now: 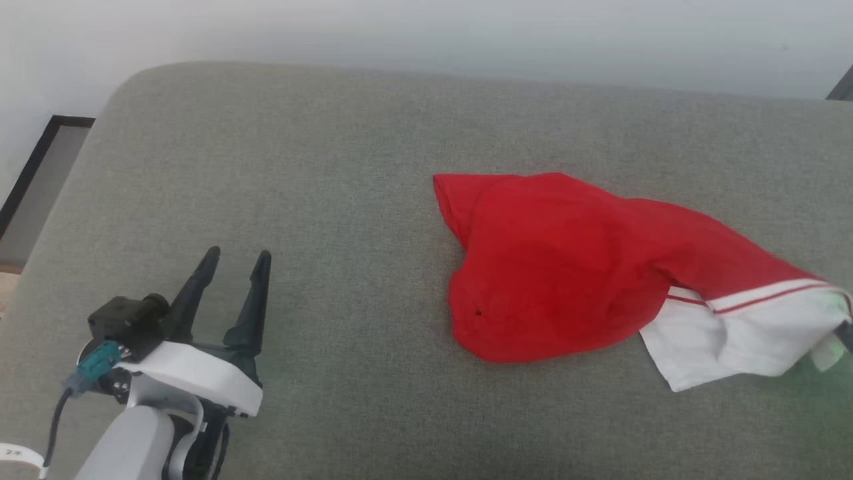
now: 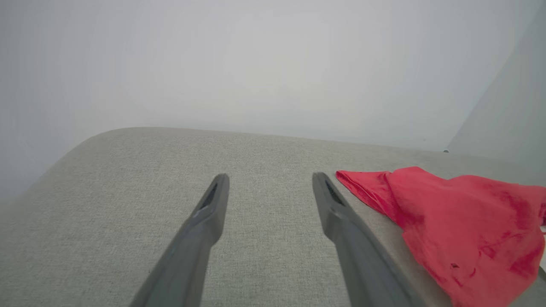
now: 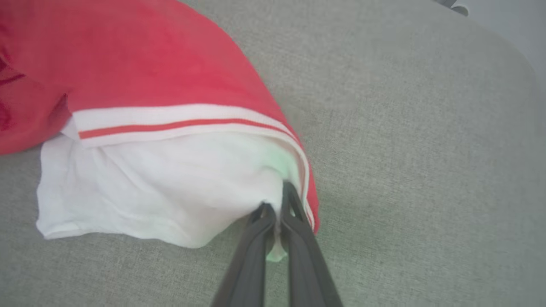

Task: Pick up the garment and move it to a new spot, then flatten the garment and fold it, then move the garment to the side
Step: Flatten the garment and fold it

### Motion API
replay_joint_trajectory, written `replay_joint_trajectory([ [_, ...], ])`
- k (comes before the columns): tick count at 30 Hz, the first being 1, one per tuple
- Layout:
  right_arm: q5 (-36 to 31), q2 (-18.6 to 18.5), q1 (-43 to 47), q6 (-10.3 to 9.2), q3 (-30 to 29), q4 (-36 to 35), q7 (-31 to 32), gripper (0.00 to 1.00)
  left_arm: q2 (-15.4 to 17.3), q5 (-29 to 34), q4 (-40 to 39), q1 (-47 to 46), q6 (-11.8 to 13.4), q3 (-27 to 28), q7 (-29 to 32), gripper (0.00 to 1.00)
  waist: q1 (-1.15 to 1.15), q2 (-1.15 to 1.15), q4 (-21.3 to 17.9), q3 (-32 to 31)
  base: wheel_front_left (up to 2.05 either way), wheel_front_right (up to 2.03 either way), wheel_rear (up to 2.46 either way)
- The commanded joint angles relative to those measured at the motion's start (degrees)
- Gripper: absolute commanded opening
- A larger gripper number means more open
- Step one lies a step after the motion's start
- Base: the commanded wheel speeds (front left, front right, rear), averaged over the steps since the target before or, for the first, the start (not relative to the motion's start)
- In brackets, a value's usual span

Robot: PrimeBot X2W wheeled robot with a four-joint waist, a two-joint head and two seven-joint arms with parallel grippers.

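Right wrist view: right hand (image 3: pixel 277 197) pinches the white sleeve edge of the bright red jersey garment (image 3: pixel 162 64), heaped at the right of a grey upholstered surface (image 3: pixel 405 128), a thin grip that may slip on lifting, while the left hand (image 1: pixel 238 253) stands wide open.

The garment (image 1: pixel 553 267) is soft, matt jersey cloth; the grey cushion (image 1: pixel 320 167) is coarse woven fabric

You lose the garment (image 1: pixel 553 267) at the head view's right edge — its white end is cut off. The right gripper's fingers (image 3: pixel 298 232) hide the pinched cloth; the pale tab (image 3: pixel 275 255) between them is too blurred to identify.
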Motion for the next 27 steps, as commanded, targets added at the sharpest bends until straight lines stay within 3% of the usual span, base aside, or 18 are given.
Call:
replay_joint_trajectory([
  [1, 0.28, 0.35, 0.07, -0.06, 0.41, 0.65, -0.57, 0.0, -0.24, 0.22, 0.18, -0.54, -0.02, -0.1, 0.0, 1.0, 0.0, 0.0, 0.03, 0.15, 0.0, 0.0, 0.0],
  [5, 1.84, 1.51, -1.98, -0.06, 3.25, 5.7, -2.47, 0.0, -0.04, 0.31, 1.13, -1.4, -0.45, -0.58, 0.25, 1.0, 0.0, 0.0, 0.23, 0.43, 0.0, 0.0, 0.0],
  [6, 2.28, 1.87, -2.52, -0.06, 4.07, 6.8, -2.85, 0.11, -0.21, 0.38, 1.18, -1.48, -0.42, -0.81, 0.29, 1.0, 0.0, 0.0, 0.27, 0.39, 0.0, 0.0, 0.0],
  [8, 2.64, 2.05, -3.55, -0.07, 5.15, 8.74, -3.93, 0.62, -0.29, 0.51, 1.35, -1.61, -0.29, -1.09, 0.42, 1.0, 0.0, 0.0, 0.35, 0.29, 0.0, 0.0, 0.0],
  [9, 2.95, 2.21, -4.08, -0.06, 5.64, 9.19, -4.48, 1.0, -0.19, 0.54, 1.34, -1.77, -0.28, -1.19, 0.48, 1.0, 0.0, 0.0, 0.35, 0.25, 0.0, 0.0, 0.0],
  [18, 4.7, 2.07, -6.39, -0.06, 7.34, 9.93, -7.1, 1.0, 1.44, -0.04, 0.25, -2.54, -0.63, -1.83, 3.69, 1.0, 0.0, 0.0, -1.71, -1.57, 0.0, 0.0, 0.0],
  [27, 2.72, 5.8, -6.11, -0.06, 3.77, 4.0, -11.83, 1.0, 3.41, -1.72, -4.18, -4.25, -0.32, -2.96, 11.68, 1.0, 0.0, 0.0, -6.34, -2.85, 0.0, 0.0, 0.0],
])
